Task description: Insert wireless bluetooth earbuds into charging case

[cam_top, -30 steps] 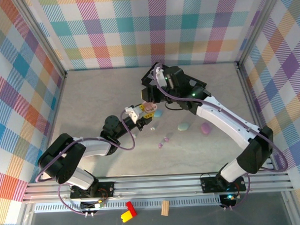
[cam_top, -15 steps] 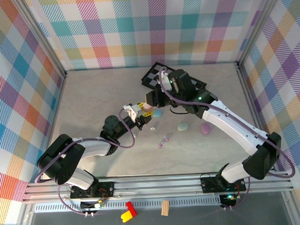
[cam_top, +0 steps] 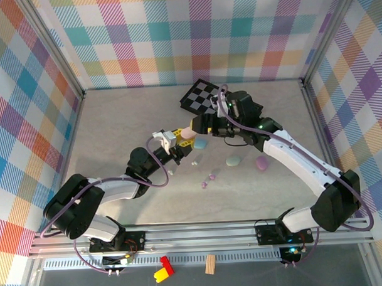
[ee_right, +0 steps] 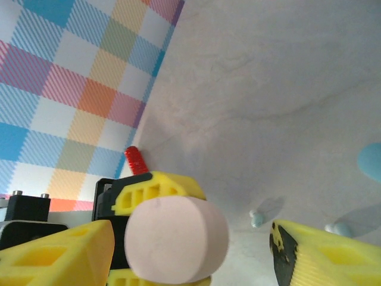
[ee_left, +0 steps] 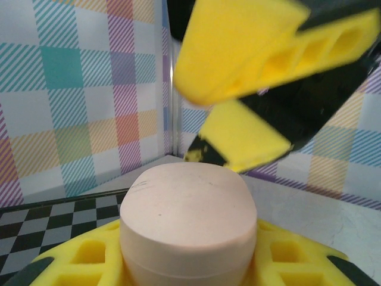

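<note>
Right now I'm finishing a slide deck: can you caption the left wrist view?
Left fingers clamp a pink case, with the right fingers open close above it.

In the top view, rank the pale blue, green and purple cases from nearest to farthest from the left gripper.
1. The pale blue case, just right of the left gripper.
2. The green case, farther right, mid-table.
3. The purple case, farthest right.
</note>
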